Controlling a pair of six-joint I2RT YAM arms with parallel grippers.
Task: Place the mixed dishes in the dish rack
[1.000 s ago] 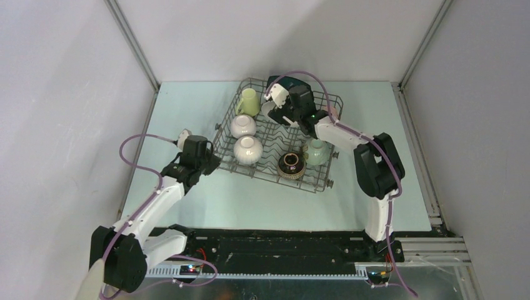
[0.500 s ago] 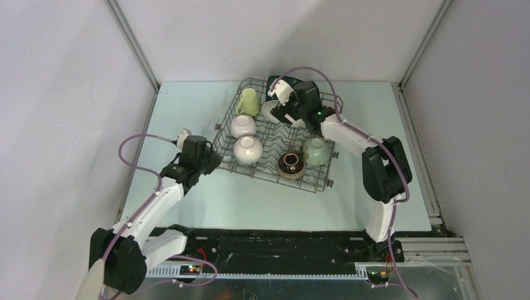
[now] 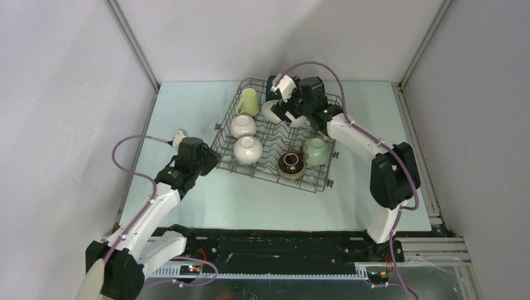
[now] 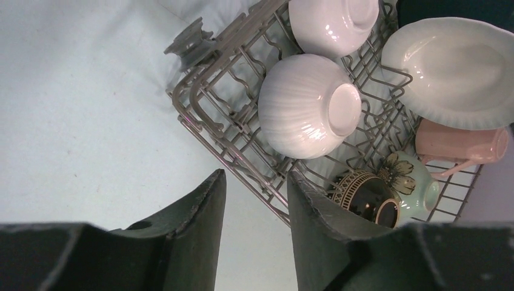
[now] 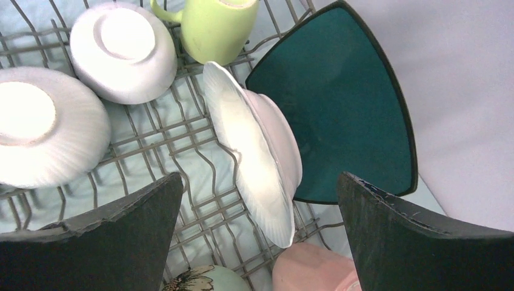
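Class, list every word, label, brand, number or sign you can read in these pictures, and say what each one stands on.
No text can be read anywhere.
The pale green bowl bears only a painted flower.
The dark brown bowl bears only a patterned band.
Neither is writing, and the rack shows no label.

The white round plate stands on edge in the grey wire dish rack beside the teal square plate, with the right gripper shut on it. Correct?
Not quite: the right wrist view shows the right gripper open, jaws spread wide and clear of the white round plate. The plate does stand on edge in the grey wire dish rack beside the teal square plate.
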